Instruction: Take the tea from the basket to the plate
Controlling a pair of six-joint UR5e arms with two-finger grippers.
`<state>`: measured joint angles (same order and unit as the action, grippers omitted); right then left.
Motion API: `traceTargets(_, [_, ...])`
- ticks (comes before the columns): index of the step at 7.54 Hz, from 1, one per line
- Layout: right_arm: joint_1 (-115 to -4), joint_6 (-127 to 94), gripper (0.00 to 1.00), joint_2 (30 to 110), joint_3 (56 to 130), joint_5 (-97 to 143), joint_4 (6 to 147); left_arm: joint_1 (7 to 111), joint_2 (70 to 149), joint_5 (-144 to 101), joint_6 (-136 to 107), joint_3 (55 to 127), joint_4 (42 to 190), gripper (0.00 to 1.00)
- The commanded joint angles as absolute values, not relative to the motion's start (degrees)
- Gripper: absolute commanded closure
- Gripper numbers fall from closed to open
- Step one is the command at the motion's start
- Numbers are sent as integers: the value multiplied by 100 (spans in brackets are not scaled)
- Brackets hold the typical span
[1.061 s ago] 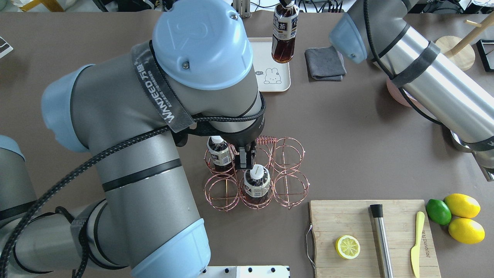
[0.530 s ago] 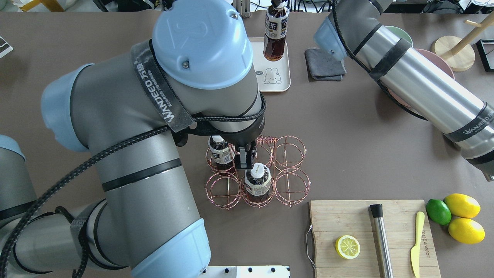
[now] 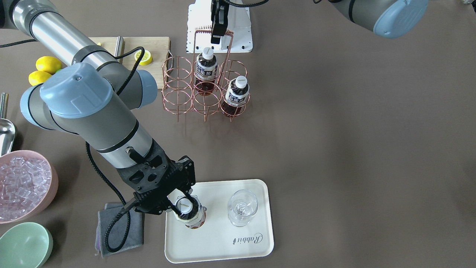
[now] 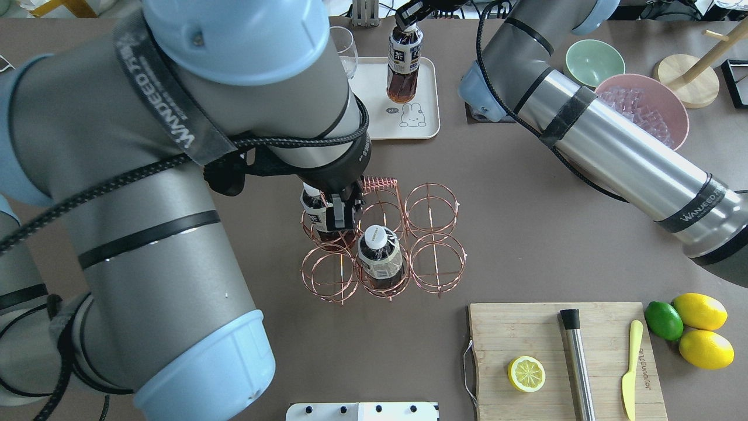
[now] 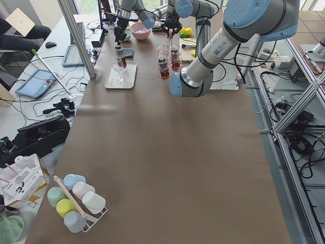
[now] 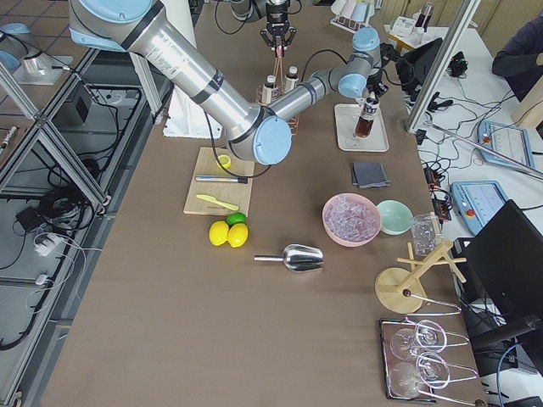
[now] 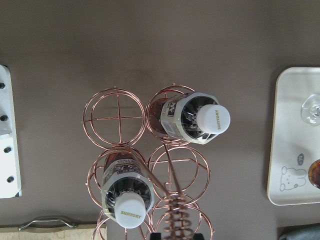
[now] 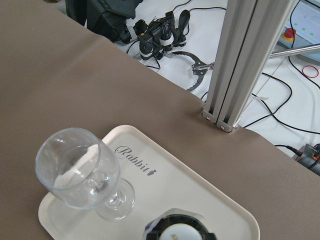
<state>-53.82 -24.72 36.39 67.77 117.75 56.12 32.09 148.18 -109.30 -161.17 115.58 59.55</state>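
Note:
The tea is a small bottle of reddish-brown liquid with a white cap. My right gripper is shut on its neck and holds it upright over the right part of the cream plate. Whether its base touches the plate I cannot tell. From overhead the tea stands above the plate. The copper wire basket holds two similar bottles. My left gripper is shut on the coiled top of the basket's handle.
A stemmed glass stands on the plate beside the tea. A grey cloth, a pink bowl of ice and a green bowl lie to the plate's right. A cutting board and citrus fruit sit at the near right.
My right arm has carried the tea slightly left and down over the plate. My left arm has shifted, and the basket has moved slightly left and away with it.

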Motion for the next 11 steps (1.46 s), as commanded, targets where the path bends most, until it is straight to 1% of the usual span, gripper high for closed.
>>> traceTargets(1, [-5344,-2487,100,3691,6636,11646,5310,3628,14818,-10951,-16040,11891,5416,100])
traceTargets(2, [-5335,-2487,100,3709,6636,11628,5291,3856,14810,-11073,-15796,12074,5092,100])
traceTargets(3, [-5318,-2513,100,3787,6636,11611,5117,4415,14688,-11535,-15167,12337,4689,100])
traceTargets(4, [-5283,-2609,100,3866,6644,11480,4924,4986,14269,-11984,-14752,12679,4650,100])
traceTargets(5, [-5265,-2636,100,3876,6645,11479,4887,5384,13664,-12275,-14322,13170,4649,100])
traceTargets(7, [-5247,-2637,100,3893,6697,11452,4878,5948,12416,-12620,-13565,14128,4649,100])
traceTargets(8, [-5247,-2637,80,3989,6845,11452,4887,6072,12106,-12621,-13335,14272,4641,100])
traceTargets(9, [-5247,-2637,3,4060,6960,11452,4887,6326,11815,-12682,-12959,14282,4641,100])
traceTargets(10, [-5247,-2637,0,4087,7004,11452,4887,6815,11464,-12935,-12250,14282,4562,100])
traceTargets(11, [-5247,-2654,0,4104,7057,11452,4895,7281,11156,-13111,-11547,14265,4475,100])
